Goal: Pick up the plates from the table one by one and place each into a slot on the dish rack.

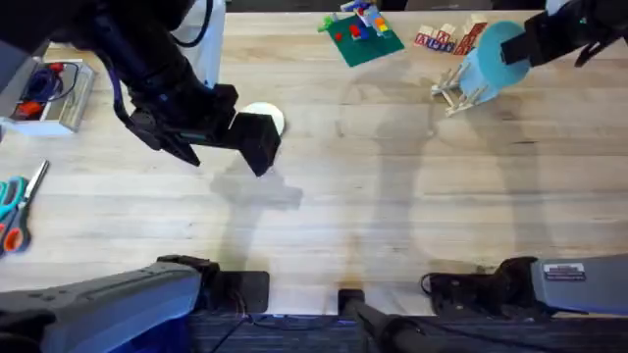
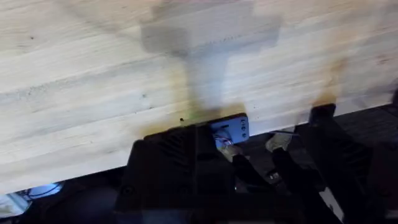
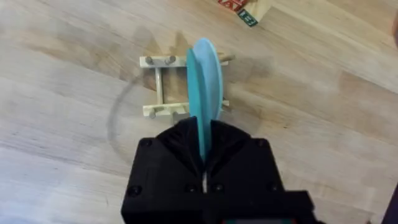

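The right gripper (image 3: 203, 163) pinches a thin, stiff, seemingly light teal-blue plate (image 3: 206, 93) by its rim, edge-on above the far-right dish rack (image 3: 163, 87); the left gripper is open and empty.

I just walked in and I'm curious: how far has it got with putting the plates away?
One plate looks finished: the dish rack holds the light-blue plate. In hand: the right gripper is shut on the teal-blue plate, held on edge over the rack's far-end slots, not yet released. Left to do: the cream-yellow plate sits on the table, partly hidden behind the left arm's gripper.
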`<move>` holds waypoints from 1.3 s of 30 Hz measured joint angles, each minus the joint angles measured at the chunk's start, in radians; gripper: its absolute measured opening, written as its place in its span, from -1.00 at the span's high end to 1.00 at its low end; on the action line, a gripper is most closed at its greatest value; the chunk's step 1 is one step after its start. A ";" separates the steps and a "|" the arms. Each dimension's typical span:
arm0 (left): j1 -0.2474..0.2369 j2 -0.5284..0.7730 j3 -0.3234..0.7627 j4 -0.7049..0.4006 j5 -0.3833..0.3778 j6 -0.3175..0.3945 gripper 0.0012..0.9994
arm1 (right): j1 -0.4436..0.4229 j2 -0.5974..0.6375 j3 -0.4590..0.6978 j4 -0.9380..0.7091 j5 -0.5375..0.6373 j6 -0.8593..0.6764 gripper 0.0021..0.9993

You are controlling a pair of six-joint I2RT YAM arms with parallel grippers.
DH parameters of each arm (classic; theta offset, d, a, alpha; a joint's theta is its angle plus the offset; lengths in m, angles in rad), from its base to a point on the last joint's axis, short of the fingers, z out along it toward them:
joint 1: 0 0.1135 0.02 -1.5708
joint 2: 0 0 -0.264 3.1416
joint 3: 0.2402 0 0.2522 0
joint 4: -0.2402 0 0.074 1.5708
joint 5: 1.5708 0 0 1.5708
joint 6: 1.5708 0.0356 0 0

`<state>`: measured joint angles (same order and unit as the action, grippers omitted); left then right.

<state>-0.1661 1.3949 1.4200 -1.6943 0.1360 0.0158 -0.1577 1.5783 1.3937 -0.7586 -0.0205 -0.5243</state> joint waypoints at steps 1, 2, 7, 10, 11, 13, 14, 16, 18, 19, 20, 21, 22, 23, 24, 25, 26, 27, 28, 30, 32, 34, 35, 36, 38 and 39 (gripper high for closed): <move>0.000 0.000 0.000 0.000 0.000 0.000 -0.99 | 0.000 0.001 0.000 0.002 0.002 0.000 0.94; 0.000 0.000 0.000 0.000 0.000 0.000 -0.99 | 0.000 0.004 0.000 0.003 0.002 0.000 0.94; 0.000 0.000 0.000 0.000 0.000 0.000 -0.99 | 0.000 0.026 0.000 0.017 0.006 0.001 0.94; 0.000 0.000 0.000 0.000 0.000 0.000 -0.99 | 0.000 0.040 0.000 0.029 0.006 0.004 0.94; 0.000 0.000 0.000 0.000 0.000 0.000 -0.99 | 0.000 0.044 0.000 0.030 0.006 0.004 0.94; 0.000 0.000 0.000 0.000 0.000 0.000 -0.99 | 0.000 0.049 0.000 0.034 0.006 0.007 0.94; 0.000 0.000 0.000 0.000 0.000 0.000 -0.99 | 0.000 0.050 0.000 0.034 0.006 0.008 0.94; 0.000 0.000 0.000 0.000 0.000 0.000 -0.99 | 0.000 0.050 0.000 0.037 0.005 0.009 0.94; 0.000 0.000 0.000 0.000 0.000 0.000 -0.99 | 0.000 0.050 0.000 0.040 0.002 0.013 0.94; 0.000 0.000 0.000 0.000 0.000 0.000 -0.99 | 0.000 0.050 0.000 0.040 0.001 0.014 0.94; 0.000 0.000 0.000 0.000 0.000 0.000 -0.99 | 0.000 0.050 0.000 0.040 0.001 0.016 0.94; 0.000 0.000 0.000 0.000 0.000 0.000 -0.99 | 0.000 0.050 0.000 0.040 0.001 0.017 0.94; 0.000 0.000 0.000 0.000 0.000 0.000 -0.99 | 0.000 0.050 0.000 0.040 0.001 0.019 0.94; 0.000 0.000 0.000 0.000 0.000 0.000 -0.99 | 0.000 0.051 0.000 0.040 0.000 0.020 0.94; 0.000 0.000 0.000 0.000 0.000 0.000 -0.99 | 0.000 0.052 0.000 0.040 0.000 0.021 0.94; 0.000 0.000 0.000 0.000 0.000 0.000 -0.99 | 0.000 0.054 0.000 0.040 -0.002 0.023 0.94; 0.000 0.000 0.000 0.000 0.000 0.000 -0.99 | 0.000 0.055 0.000 0.040 -0.003 0.023 0.94; 0.000 0.000 0.000 0.000 0.000 0.000 -0.99 | 0.000 0.058 0.000 0.041 -0.006 0.024 0.94; 0.000 0.000 0.000 0.000 0.000 0.000 -0.99 | 0.000 0.061 0.000 0.041 -0.010 0.027 0.94; 0.000 0.000 0.000 0.000 0.000 0.000 -0.99 | 0.000 0.066 0.000 0.041 -0.012 0.029 0.94; 0.000 0.000 0.000 0.000 0.000 0.000 -0.99 | 0.000 0.068 0.000 0.041 -0.015 0.031 0.94; 0.000 0.000 0.000 0.000 0.000 0.000 -0.99 | 0.000 0.070 0.000 0.041 -0.018 0.031 0.94; 0.000 0.000 0.000 0.000 0.000 0.000 -0.99 | 0.000 0.072 0.000 0.042 -0.019 0.031 0.94; 0.000 0.000 0.000 0.000 0.000 0.000 -0.99 | 0.000 0.074 0.000 0.043 -0.021 0.031 0.94; 0.000 0.000 0.000 0.000 0.000 0.000 -0.99 | 0.000 0.079 0.000 0.047 -0.022 0.031 0.94; 0.000 0.000 0.000 0.000 0.000 0.000 -0.99 | 0.000 0.082 0.000 0.048 -0.022 0.031 0.94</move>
<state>-0.1661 1.3949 1.4200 -1.6943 0.1360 0.0158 -0.1574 1.6598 1.3941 -0.7109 -0.0422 -0.4934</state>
